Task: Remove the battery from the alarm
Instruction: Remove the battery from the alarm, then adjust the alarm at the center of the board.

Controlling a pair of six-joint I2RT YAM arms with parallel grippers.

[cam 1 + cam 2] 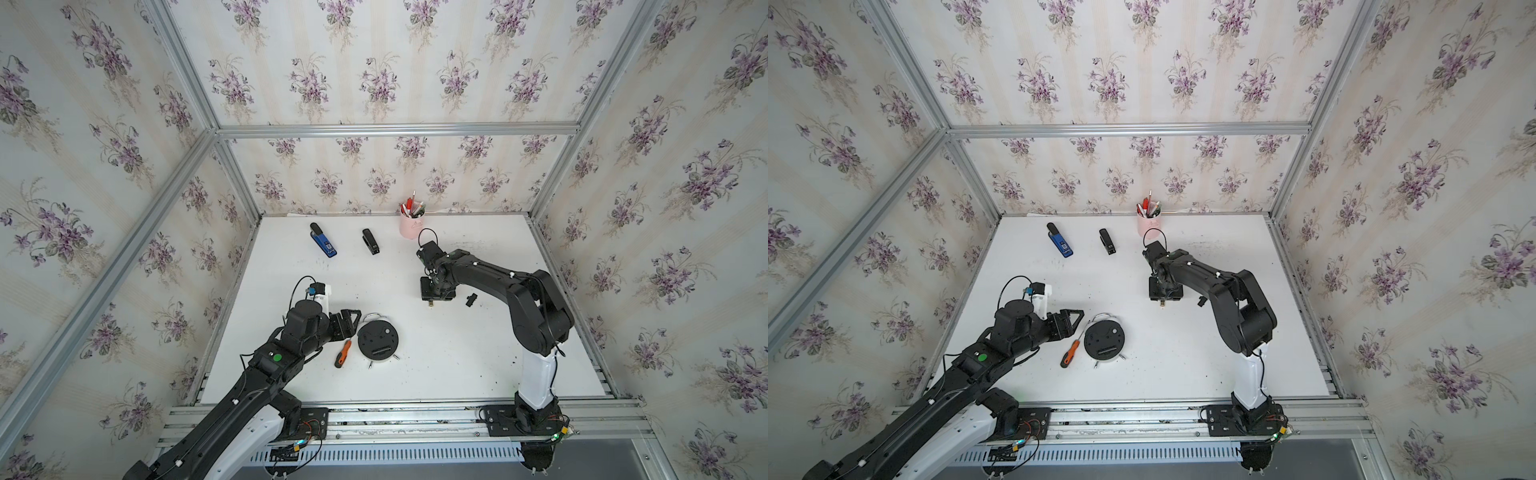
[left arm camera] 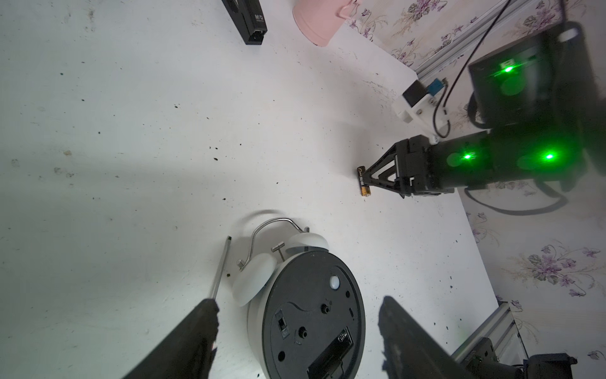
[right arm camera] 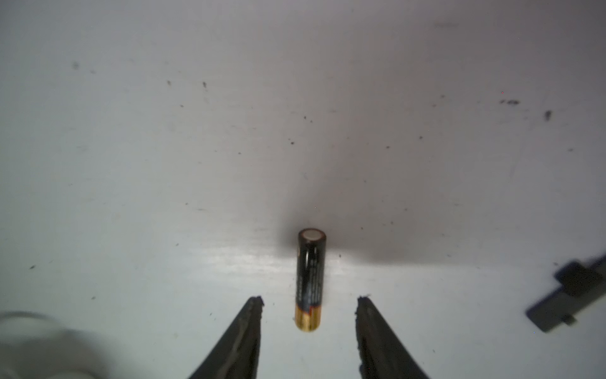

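2 grippers: jaws apart on both, nothing held.
Left gripper (image 1: 353, 323): wide, just beside the alarm's bells, left of the table's (image 1: 457, 365) middle.
Screwdriver (image 1: 343, 353): flat, just left of the alarm; 1 left finger sits by its shaft.
Alarm (image 1: 378, 340): face down, front-left of the table; battery slot open, looks empty.
Battery (image 3: 310, 279): flat mid-table, well apart from the alarm, between the right gripper's (image 3: 310, 300) fingers, no contact.
Small black piece (image 1: 471, 299): right of the battery, likely the slot cover.
Risk: the battery is round, so a finger brushing it on lift-off could roll it; the left finger could knock the screwdriver.
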